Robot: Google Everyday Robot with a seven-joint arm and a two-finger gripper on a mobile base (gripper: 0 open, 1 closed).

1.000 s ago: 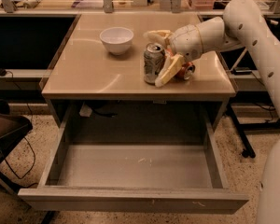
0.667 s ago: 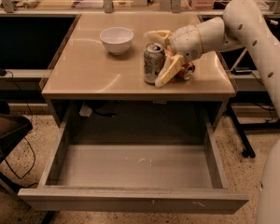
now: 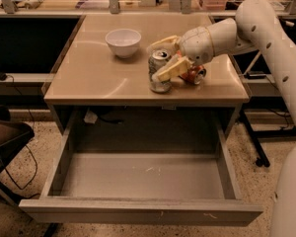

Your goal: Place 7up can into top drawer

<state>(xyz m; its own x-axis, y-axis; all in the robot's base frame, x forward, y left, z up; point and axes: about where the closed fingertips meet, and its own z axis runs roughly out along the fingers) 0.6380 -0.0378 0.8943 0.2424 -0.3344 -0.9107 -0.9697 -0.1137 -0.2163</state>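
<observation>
The 7up can (image 3: 158,72), silver-grey with a shiny top, stands upright near the front edge of the tan table (image 3: 98,78), right of centre. My gripper (image 3: 154,62) reaches in from the right and is closing on the can, one pale yellow finger behind it and one across its front right side. The can still rests on the tabletop. The top drawer (image 3: 138,212) is pulled fully open below the table, and its grey floor holds nothing.
A white bowl (image 3: 123,42) sits on the table behind and left of the can. An orange-red dented can (image 3: 195,74) lies just right of my gripper. A dark chair (image 3: 5,132) stands at the left. Shelves with clutter run along the back.
</observation>
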